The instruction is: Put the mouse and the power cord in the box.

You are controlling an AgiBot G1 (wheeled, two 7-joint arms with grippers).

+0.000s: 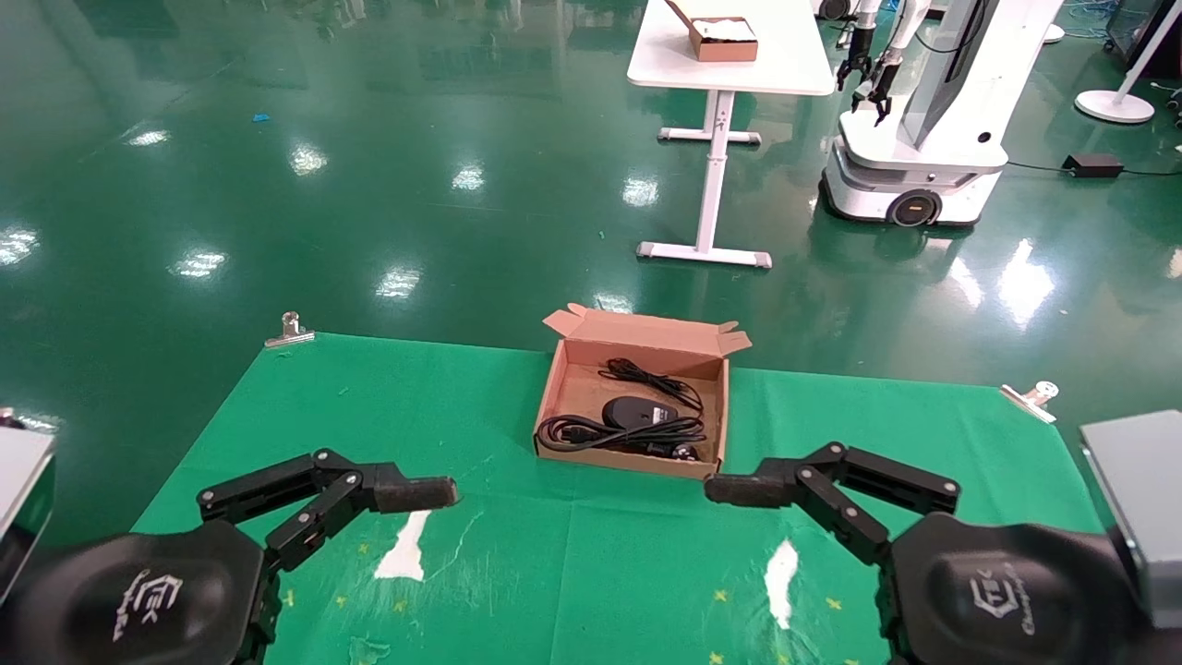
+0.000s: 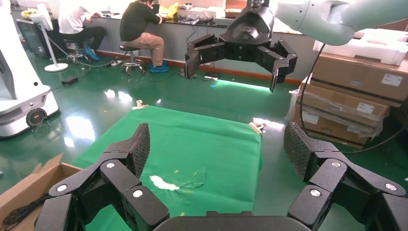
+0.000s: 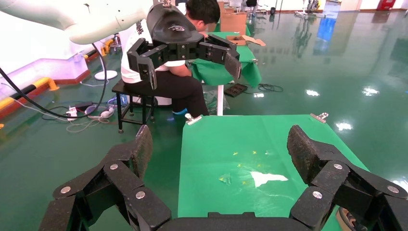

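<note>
Mouse (image 1: 628, 410) and power cord (image 1: 617, 433) in box (image 1: 558, 382) — head view, both end effectors' fingers spread apart, empty.

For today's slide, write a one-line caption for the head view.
Mouse and power cord lie inside the box; left gripper and right gripper hover open nearby.

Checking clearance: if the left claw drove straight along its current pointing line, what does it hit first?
Most likely the right claw. The left claw points across the table at it, both open, with only bare green cloth between. Depth is unclear.
</note>
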